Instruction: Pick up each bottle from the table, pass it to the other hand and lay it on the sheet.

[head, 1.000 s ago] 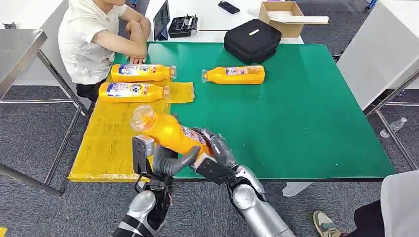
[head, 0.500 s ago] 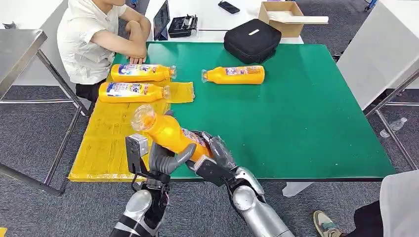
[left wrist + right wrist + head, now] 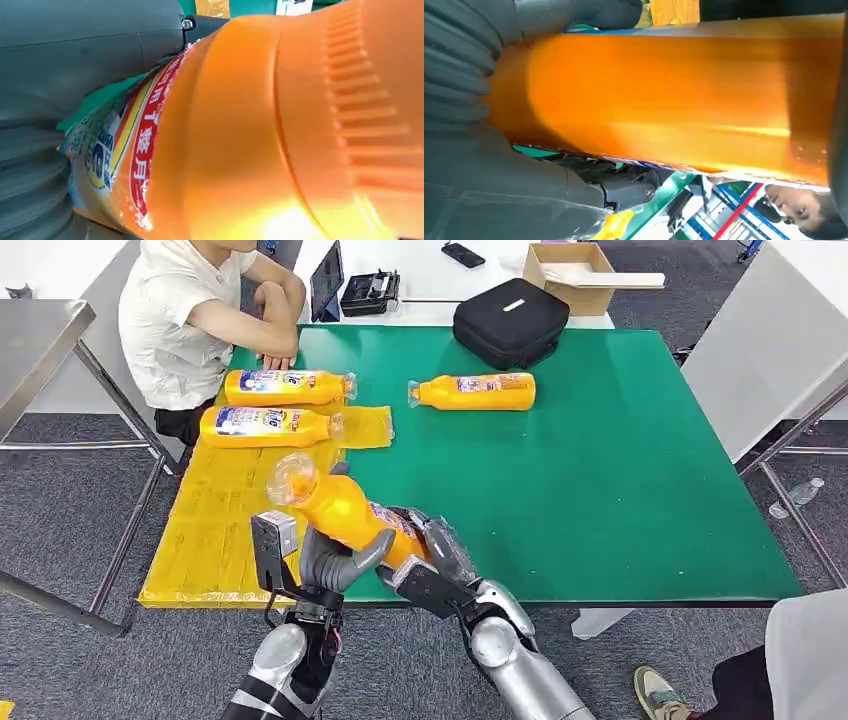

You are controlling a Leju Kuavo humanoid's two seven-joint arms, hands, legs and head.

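An orange bottle [image 3: 340, 508] with a clear cap end hangs tilted over the table's near edge, by the yellow sheet [image 3: 225, 530]. My right hand [image 3: 437, 552] grips its base end. My left hand [image 3: 330, 565] cups its middle from below, thumb against its side. Up close, the bottle [image 3: 250, 140] lies against the left hand [image 3: 75, 60], and the bottle [image 3: 664, 95] sits in the right hand [image 3: 474, 175]. Two labelled bottles [image 3: 285, 387] [image 3: 265, 426] lie on the sheet's far end. Another bottle [image 3: 475, 391] lies on the green table [image 3: 600, 490].
A person [image 3: 195, 320] sits at the table's far left corner, arms resting near the sheet. A black bag [image 3: 510, 320] stands at the far edge, with a cardboard box [image 3: 570, 270] behind it. A steel table [image 3: 40, 340] stands to the left.
My left hand has shifted slightly under the bottle. The bottle and my right hand have barely moved.
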